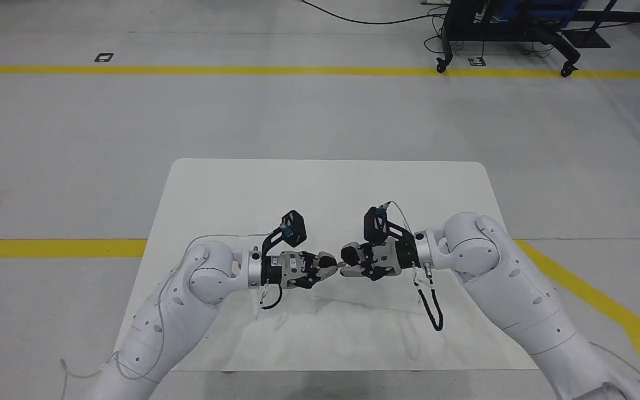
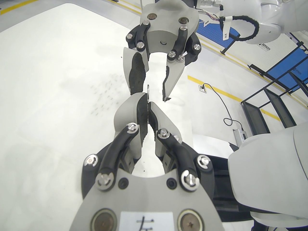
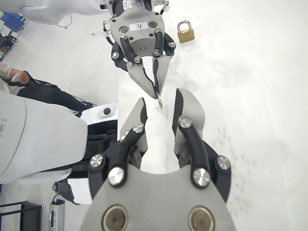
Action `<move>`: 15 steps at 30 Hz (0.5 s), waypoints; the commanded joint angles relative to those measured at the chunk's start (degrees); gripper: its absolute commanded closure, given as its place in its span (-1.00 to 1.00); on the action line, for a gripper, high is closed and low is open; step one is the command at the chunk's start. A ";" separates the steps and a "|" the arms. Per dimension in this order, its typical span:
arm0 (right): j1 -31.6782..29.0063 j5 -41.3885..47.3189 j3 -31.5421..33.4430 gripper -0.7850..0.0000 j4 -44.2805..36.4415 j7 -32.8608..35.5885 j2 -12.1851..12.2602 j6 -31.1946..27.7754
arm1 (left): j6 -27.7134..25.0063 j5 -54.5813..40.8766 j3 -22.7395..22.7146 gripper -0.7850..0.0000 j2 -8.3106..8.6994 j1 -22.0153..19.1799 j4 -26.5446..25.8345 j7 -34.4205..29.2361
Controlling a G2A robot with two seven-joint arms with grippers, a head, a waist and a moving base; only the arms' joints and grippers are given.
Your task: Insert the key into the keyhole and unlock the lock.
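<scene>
Drop risk: the key [image 2: 148,93] is hanging in mid-air over the table [image 1: 200,200], caught between two grippers. If the left gripper [image 2: 147,108] is letting go before the right gripper [image 2: 150,96] is biting, I'd say the key is falling.
Slip risk: only the ring end is poking out, so the right jaws may be catching too little metal. The key may then be twisting out of line for the lock [image 3: 185,32].
Knock risk: the two sets of tips are crowding each other, so a close that is running off-centre could be nudging the key loose.
Left gripper: clamping the key, jaws pressed together on it.
Right gripper: sitting at 3 o'clock of the left one, jaws spread wide and straddling the ring end. It is touching nothing that I can make out.
Lock: standing upright on the table with its shackle closed, well apart from the key, and no gripper is holding it.
</scene>
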 commanded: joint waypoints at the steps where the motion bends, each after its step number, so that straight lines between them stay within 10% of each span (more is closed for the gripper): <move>1: 0.23 0.12 -0.32 0.41 0.05 0.07 0.04 0.13 | -0.12 0.02 0.16 1.00 0.05 -0.11 0.03 0.03; 10: 1.12 0.95 -1.60 1.00 0.15 -0.11 0.27 -0.41 | -0.12 0.01 0.94 1.00 0.29 -0.66 0.21 -0.20; 15: 1.37 1.48 -2.16 1.00 0.30 0.07 0.48 -0.82 | 0.07 -0.09 1.07 1.00 0.42 -0.92 0.45 0.24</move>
